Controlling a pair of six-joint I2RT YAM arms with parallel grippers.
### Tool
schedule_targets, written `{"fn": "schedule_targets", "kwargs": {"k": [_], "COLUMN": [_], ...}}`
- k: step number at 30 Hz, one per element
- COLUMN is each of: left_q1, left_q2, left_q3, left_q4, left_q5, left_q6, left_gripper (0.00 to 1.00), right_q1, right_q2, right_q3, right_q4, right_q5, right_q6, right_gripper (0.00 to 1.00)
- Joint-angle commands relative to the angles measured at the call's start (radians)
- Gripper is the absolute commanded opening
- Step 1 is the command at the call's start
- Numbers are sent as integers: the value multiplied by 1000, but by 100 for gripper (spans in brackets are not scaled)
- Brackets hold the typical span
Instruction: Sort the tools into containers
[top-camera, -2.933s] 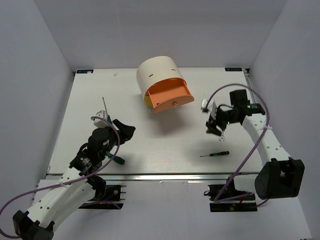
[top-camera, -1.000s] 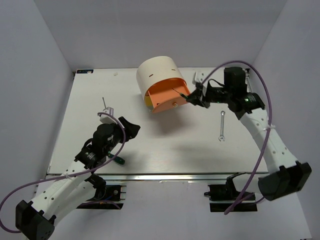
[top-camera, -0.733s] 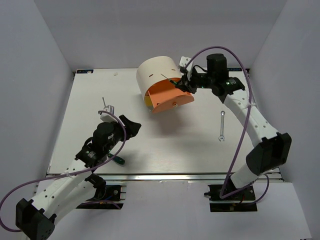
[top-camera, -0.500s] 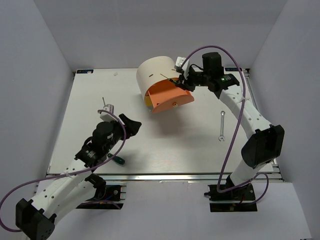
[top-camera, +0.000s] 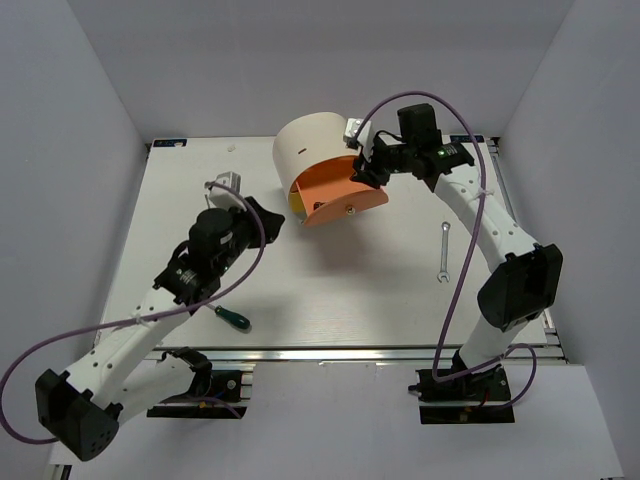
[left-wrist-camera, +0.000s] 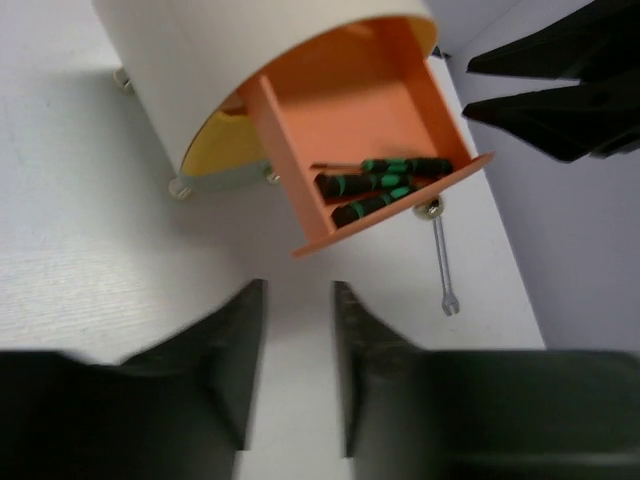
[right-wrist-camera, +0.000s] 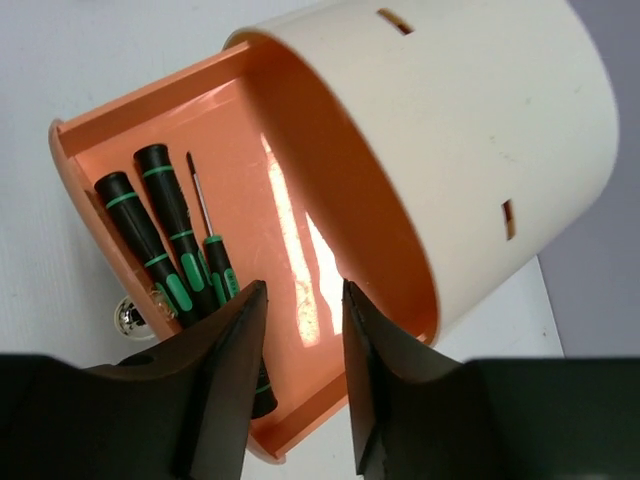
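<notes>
The cream cabinet has its orange drawer pulled out. Three thin black-and-green screwdrivers lie inside it, also visible in the left wrist view. My right gripper hovers over the drawer's far side, open, its jaws empty. My left gripper is open above bare table left of the drawer, with nothing between its fingers. A silver spanner lies right of the drawer. The bigger green-handled screwdriver lies near the front edge.
The yellow drawer shows shut under the orange one. A brass knob sticks out of the orange front. Purple cables loop over both arms. White walls close in the table on three sides.
My right gripper swung left from beside the drawer to above it, and the thin screwdriver it carried now lies inside. My left arm moved forward toward the cabinet.
</notes>
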Motion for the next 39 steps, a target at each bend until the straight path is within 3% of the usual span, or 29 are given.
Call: {"fn": "schedule_targets", "kwargs": {"k": [1,2,3,5,6,7,8,11,12,13,16,20,24,31,39], "left_q1": [1,1,3,24,65,93,130,260,283,328,398,434,439,440,439], "left_q2": [62,99,119,159,203,226,254,378,413,489,667,888,1050,1128,1173], "left_q3": [134,160,185,261,286,338,366,494,533,620,751,945,1091,1095,1092], "left_q4": [-29,-35,-38,-52,-50,-47,-46,-45,-47,-56,-47,-16,28,192,234], "left_q5": [-12,-15,-16,5,36,75,184,335,355,391,485,594,653,659,738], "left_q6": [152,172,207,227,244,245,242,224,224,224,201,179,210,250,235], "left_gripper": [35,22,17,13,13,14,15,36,53,59,72,78,82,84,86], "right_q1": [3,0,-1,-11,-14,-18,-26,-44,-49,-50,-47,-32,-17,11,19], "right_q2": [-25,-36,-52,-107,-153,-174,-194,-269,-309,-332,-424,-470,-461,-340,-170], "right_q3": [80,85,80,48,-2,-28,-55,-168,-197,-270,-393,-547,-654,-629,-512], "right_q4": [37,56,106,169,222,235,235,109,35,-104,-199,-167,52,309,412], "right_q5": [-11,-12,-11,-12,-31,-46,-77,-242,-358,-400,-404,-306,-172,-25,64], "right_q6": [53,90,111,160,200,214,217,126,42,-141,-313,-297,-167,16,93], "right_gripper": [40,38,29,17,4,0,0,0,0,0,1,10,12,7,6]}}
